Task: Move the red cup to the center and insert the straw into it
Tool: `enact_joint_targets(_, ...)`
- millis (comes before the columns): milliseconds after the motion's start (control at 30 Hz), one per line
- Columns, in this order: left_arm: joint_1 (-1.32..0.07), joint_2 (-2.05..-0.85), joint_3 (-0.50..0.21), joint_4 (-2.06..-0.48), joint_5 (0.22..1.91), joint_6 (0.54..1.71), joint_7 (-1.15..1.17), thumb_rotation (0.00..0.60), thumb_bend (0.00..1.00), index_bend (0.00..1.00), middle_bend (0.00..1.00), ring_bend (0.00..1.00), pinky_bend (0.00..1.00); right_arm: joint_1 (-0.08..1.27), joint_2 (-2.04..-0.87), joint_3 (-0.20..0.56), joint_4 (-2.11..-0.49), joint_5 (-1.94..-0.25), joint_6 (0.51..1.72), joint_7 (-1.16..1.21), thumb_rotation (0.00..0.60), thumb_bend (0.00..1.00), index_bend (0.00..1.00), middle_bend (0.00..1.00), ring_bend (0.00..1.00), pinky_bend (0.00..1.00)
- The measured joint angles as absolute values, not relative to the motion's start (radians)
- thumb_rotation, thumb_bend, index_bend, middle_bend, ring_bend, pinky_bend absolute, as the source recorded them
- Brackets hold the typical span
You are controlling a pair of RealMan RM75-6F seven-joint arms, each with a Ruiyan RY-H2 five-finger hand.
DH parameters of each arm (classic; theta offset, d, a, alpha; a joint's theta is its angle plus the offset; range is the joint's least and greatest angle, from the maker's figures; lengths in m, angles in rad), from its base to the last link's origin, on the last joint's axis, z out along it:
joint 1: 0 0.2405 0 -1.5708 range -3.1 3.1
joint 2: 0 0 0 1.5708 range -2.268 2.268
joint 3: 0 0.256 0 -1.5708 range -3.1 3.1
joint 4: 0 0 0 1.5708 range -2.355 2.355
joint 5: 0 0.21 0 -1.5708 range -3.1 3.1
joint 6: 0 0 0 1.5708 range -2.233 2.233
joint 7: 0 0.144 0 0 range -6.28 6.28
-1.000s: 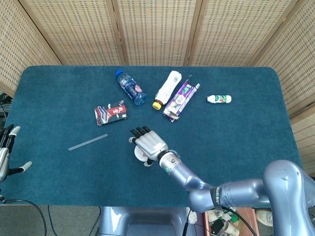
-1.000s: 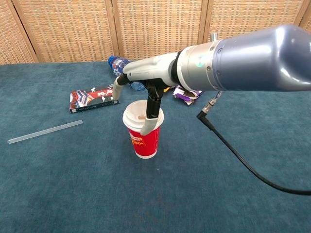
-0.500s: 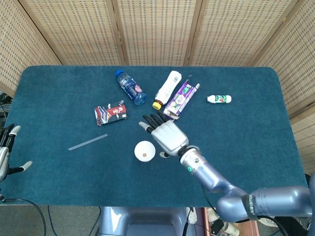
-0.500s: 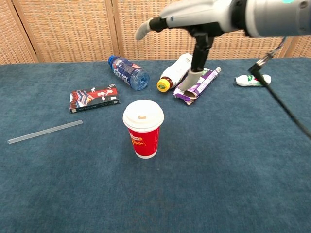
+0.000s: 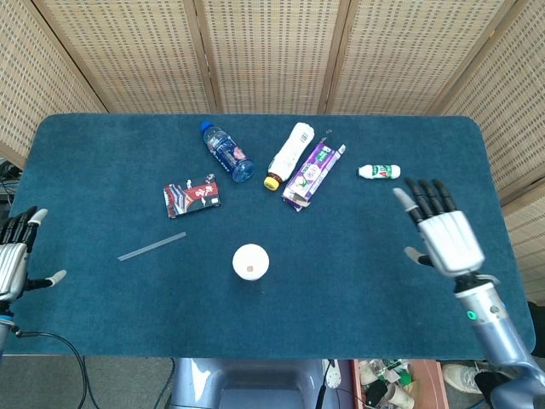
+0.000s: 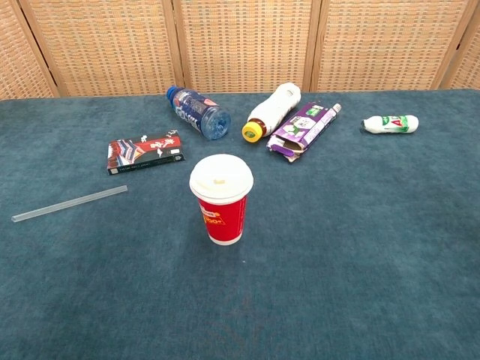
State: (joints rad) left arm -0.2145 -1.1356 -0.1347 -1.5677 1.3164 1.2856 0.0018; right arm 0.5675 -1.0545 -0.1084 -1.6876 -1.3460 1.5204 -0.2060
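The red cup with its white lid stands upright near the middle of the blue table. The clear straw lies flat to the cup's left, also seen as a pale strip in the chest view. My right hand hovers over the table's right side, far from the cup, fingers spread and empty. My left hand sits at the left edge, fingers apart, holding nothing. Neither hand shows in the chest view.
At the back lie a blue water bottle, a white bottle with a yellow cap, a purple carton, a small white bottle and a red-black packet. Wicker screens stand behind the table.
My right hand let go of the cup and swung away to the right side of the table. The cup stays upright where it was. My left hand shifted slightly.
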Motion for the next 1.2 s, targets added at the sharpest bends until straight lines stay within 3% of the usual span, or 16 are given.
enact_joint_targets(267, -0.338, -1.171, -0.173, -1.582, 1.257, 1.131, 0.062, 0.600, 0.05, 0.01, 0.00, 0.00, 0.00, 0.336, -1.151, -0.125, -1.565, -1.415, 1.697, -0.034, 0.600, 0.00, 0.06, 0.00, 0.00, 0.00)
enact_joint_targets(367, -0.388, -1.198, -0.195, -1.593, 1.200, 1.082, 0.118, 0.600, 0.05, 0.09, 0.00, 0.00, 0.00, 0.301, -1.166, -0.112, -1.554, -1.438, 1.718, 0.010, 0.600, 0.00, 0.06, 0.00, 0.00, 0.00)
enact_joint_targets(500, -0.436, -1.240, -0.218, -1.609, 1.123, 1.055, 0.204, 0.600, 0.05, 0.28, 0.00, 0.00, 0.00, 0.277, -1.172, -0.089, -1.537, -1.451, 1.719, 0.044, 0.600, 0.00, 0.06, 0.00, 0.00, 0.00)
enact_joint_targets(600, -0.466, -1.283, -0.233, -1.615, 1.054, 1.061, 0.291, 0.600, 0.09, 0.38, 0.00, 0.00, 0.00, 0.268, -1.171, -0.077, -1.523, -1.454, 1.699, 0.066, 0.600, 0.00, 0.06, 0.00, 0.00, 0.00)
enact_joint_targets(767, -0.530, -1.397, -0.258, -1.608, 0.892, 1.099, 0.471, 0.600, 0.19, 0.45, 0.00, 0.00, 0.00, 0.252, -1.165, -0.050, -1.509, -1.458, 1.674, 0.109, 0.600, 0.00, 0.06, 0.00, 0.00, 0.00)
enact_joint_targets(1067, -0.638, -1.604, -0.301, -1.523, 0.677, 1.208, 0.667, 0.600, 0.32, 0.47, 0.00, 0.00, 0.00, 0.229, -1.153, -0.017, -1.500, -1.477, 1.633, 0.150, 0.600, 0.00, 0.06, 0.00, 0.00, 0.00)
enact_joint_targets(1200, -0.664, -1.650, -0.314, -1.485, 0.637, 1.226, 0.697, 0.600, 0.32, 0.47, 0.00, 0.00, 0.00, 0.225, -1.153, -0.009, -1.497, -1.483, 1.622, 0.160, 0.600, 0.00, 0.06, 0.00, 0.00, 0.00)
